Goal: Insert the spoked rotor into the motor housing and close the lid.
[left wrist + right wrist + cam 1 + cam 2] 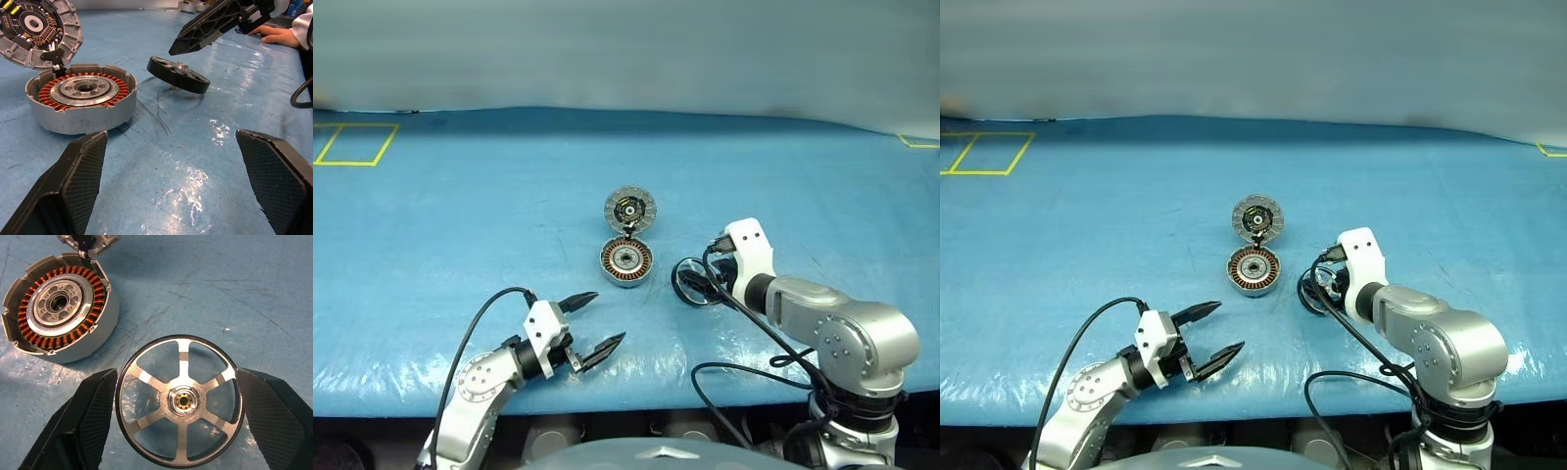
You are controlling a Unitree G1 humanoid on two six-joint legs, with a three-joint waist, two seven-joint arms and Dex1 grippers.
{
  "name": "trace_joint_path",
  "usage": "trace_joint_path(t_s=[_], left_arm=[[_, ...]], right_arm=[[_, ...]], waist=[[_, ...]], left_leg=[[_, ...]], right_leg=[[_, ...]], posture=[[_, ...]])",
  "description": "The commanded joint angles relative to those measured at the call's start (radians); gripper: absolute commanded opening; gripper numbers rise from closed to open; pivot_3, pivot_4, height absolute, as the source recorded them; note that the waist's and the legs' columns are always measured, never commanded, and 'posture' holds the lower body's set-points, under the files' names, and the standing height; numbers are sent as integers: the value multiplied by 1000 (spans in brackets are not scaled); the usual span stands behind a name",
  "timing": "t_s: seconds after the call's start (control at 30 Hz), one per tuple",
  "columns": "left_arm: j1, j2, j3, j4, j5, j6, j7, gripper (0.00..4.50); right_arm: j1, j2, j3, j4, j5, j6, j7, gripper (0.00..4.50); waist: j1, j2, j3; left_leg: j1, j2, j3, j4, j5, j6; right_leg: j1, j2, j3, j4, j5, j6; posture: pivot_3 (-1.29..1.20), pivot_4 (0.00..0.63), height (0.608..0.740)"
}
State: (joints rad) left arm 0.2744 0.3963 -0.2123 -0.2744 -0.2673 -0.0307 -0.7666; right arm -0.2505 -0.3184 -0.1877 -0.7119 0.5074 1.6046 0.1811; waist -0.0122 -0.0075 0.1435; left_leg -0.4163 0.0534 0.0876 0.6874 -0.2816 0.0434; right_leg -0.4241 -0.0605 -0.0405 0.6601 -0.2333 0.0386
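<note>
right gripper (178, 431): jaws spread wide, one black finger on each side of the spoked rotor (179, 400). In the right wrist view there's a thin gap between the pads and the rim on both sides, so it's bracketing the wheel, not squeezing it. Can't tell for sure whether a pad brushes the rim.

spoked rotor: black rim, silver spokes, little brass-looking hub in the middle. From the left wrist view it sits tilted, one edge lifted off the blue table cover (460, 215), right under the right gripper's fingertip.

motor housing (626, 260): just beside the rotor, at about 9 o'clock from it in the head view. Sits upright on the cover, copper windings and silver hub showing, nothing inside it.

lid (630, 208): swung open, standing up off the housing's far edge at 12 o'clock, still joined there. Inner face shows a dark board with small parts.

left gripper (592, 322): wide open too, holding nothing. It hangs near the table's front edge, around 7 o'clock from the housing and well apart from it, fingers pointed level toward the housing and rotor.

cables (700, 284): black loops by the right wrist, right next to the rotor.

yellow tape (352, 145): a marked rectangle way out at 10 o'clock on the cover.

person's hand (276, 36): resting on the table past the right gripper, white sleeve, seen in the left wrist view.
</note>
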Motion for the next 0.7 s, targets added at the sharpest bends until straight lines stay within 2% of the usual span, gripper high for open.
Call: trace_joint_path(t_s=[0.03,0.17,0.27,0.3,0.7], left_arm=[[1,3,-5,-26,-12,-2,-8,4500],[7,4,-4,-27,-11,-3,-7,4500],[9,5,-3,-29,-14,-2,-8,4500],[9,5,-2,-30,-15,-2,-9,4500],[3,4,-5,-33,-21,2,-8,4500]], right_arm=[[5,-9,-17,-10,26,10,-11,4054],[19,-12,-16,-1,34,10,-19,4054],[24,-15,-5,-2,35,10,-20,3516],[24,-15,-3,-1,35,10,-21,3147],[16,-4,32,66,-4,8,-17,3147]], waist=[[0,0,0],[0,0,0],[0,0,0],[0,0,0],[0,0,0]], left_leg=[[0,0,0,0,0,0],[0,0,0,0,0,0],[0,0,0,0,0,0],[0,0,0,0,0,0],[0,0,0,0,0,0]], right_leg=[[0,0,0,0,0,0],[0,0,0,0,0,0],[0,0,0,0,0,0],[0,0,0,0,0,0],[0,0,0,0,0,0]], posture=[[0,150,740],[0,150,740],[0,150,740],[0,150,740],[0,150,740]])
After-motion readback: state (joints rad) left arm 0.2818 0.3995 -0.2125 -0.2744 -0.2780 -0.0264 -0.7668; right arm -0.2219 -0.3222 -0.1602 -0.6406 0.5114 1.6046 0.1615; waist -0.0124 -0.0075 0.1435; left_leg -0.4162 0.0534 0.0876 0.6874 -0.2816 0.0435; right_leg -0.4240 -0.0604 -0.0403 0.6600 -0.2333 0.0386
